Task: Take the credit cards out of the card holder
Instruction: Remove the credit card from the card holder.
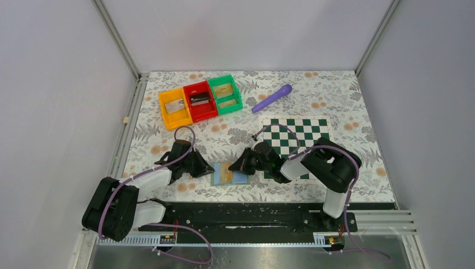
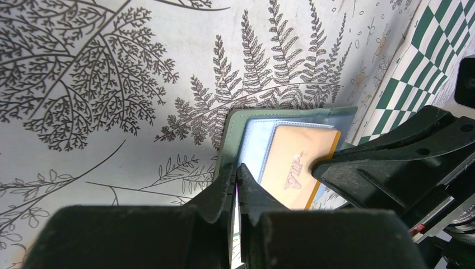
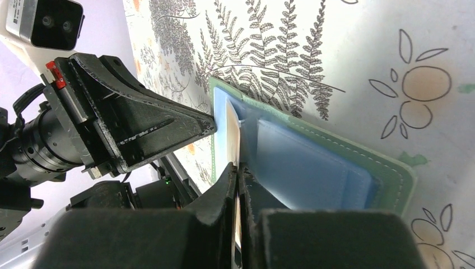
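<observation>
The card holder [image 1: 242, 180] lies spread open on the flowered table between my two arms, its light-blue panels [image 3: 313, 162] edged in green. A tan credit card [image 2: 297, 162] marked VIP sticks partly out of one pocket. My right gripper [image 3: 238, 168] is shut on that card [image 3: 233, 137], which shows edge-on between its fingers. My left gripper [image 2: 236, 170] is shut, and its tips rest on the holder's green outer edge [image 2: 227, 147]. In the top view the left gripper [image 1: 211, 171] and the right gripper [image 1: 233, 167] meet over the holder from either side.
A green-and-white chessboard [image 1: 297, 140] lies just right of the holder, under the right arm. At the back stand orange [image 1: 175, 107], red [image 1: 200, 101] and green [image 1: 226, 94] bins, with a purple tool [image 1: 273, 97] beside them.
</observation>
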`<state>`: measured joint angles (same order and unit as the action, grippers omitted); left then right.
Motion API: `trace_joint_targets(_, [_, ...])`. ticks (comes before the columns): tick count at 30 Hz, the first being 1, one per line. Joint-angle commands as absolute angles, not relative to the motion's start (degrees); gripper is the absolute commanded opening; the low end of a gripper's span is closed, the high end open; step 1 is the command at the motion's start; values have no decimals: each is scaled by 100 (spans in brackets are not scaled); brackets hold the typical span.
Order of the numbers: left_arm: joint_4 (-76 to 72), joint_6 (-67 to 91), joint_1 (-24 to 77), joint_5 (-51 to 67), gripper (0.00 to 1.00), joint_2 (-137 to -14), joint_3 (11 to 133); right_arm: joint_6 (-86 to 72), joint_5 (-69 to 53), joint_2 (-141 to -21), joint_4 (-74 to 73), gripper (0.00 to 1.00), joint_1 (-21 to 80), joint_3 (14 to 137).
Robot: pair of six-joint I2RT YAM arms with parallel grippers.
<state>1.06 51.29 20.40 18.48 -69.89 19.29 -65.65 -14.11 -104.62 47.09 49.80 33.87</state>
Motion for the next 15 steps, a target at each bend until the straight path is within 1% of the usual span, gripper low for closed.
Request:
trace_joint_targets(1, [628,4992,2070,1228,5,-7261,1794,-6476,-1545,-10336,4772,4,4914,3278])
trace_joint_targets(2, [632,4992,2066,1227,5,-7253,1789,-6466,-1548,-10336,4766,0,4909,3277])
trace_joint_targets(7, [639,5014,2074,1194,5,-7233,1782,-6475,-1604,-10304,4823,0,4875,3236])
trace_joint_targets(9, [643,5018,2074,1181,5,-7261,1807,-6498,-1618,-10301,4874,10,4861,3210])
trace_joint_targets(10, [644,5019,2074,1181,5,-7286,1821,-6510,-1617,-10301,4889,11,4854,3202])
trace_joint_targets(11, [654,5019,2072,1187,5,-7317,1834,-6512,-1626,-10305,4895,9,4852,3193])
trace_joint_targets(13, [659,5010,2070,1207,6,-7377,1858,-6534,-1652,-10301,4944,1,4839,3160])
trace_joint_targets(15, [666,5002,2073,1220,6,-7410,1880,-6575,-1667,-10281,5026,0,4821,3114])
